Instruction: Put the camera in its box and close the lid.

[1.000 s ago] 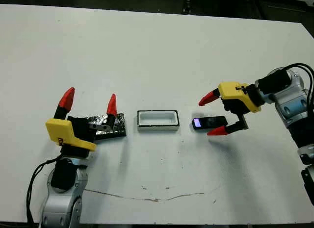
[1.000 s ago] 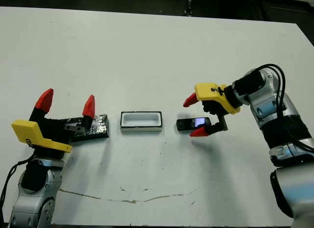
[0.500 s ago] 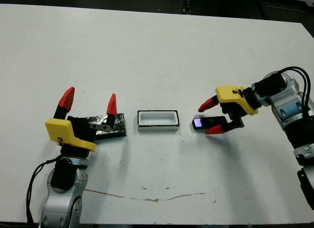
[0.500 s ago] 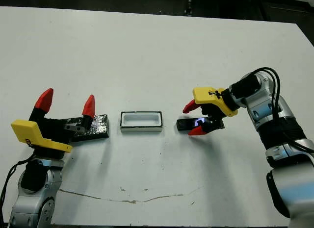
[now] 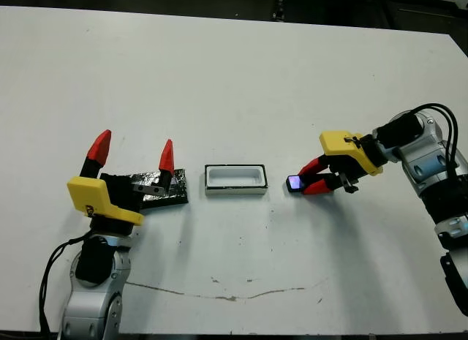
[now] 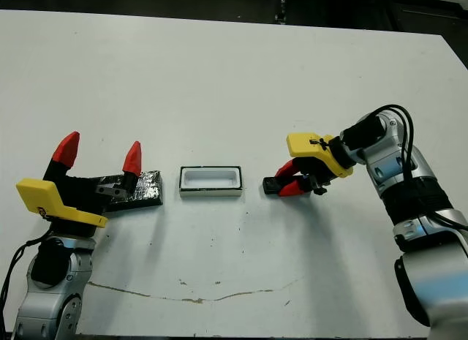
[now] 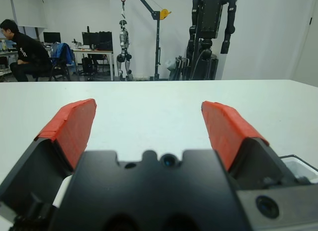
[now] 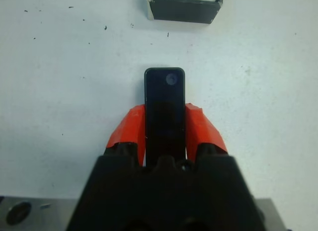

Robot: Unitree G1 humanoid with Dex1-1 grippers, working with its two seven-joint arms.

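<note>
- right gripper point(image 8: 165, 122) pinched tight on the camera point(image 8: 164, 99), which lies flat on the table point(image 5: 234, 77) just right of the box point(image 5: 235, 179)
- left gripper point(image 5: 132, 153) spread wide, over the lid point(image 5: 165, 190)

White table point(image 5: 234, 77) carries the lid point(image 5: 164, 191), the open box point(image 5: 235, 179) and the camera point(image 5: 295, 183) in a row

Both arms are showing silver-grey rounded casings with black joints. Each gripper, the left gripper point(image 5: 131, 159) and the right gripper point(image 5: 313, 178), is wearing a yellow housing over a black body and two red-tipped fingers point(image 7: 226, 127). Black cables are looping beside each forearm.
</note>
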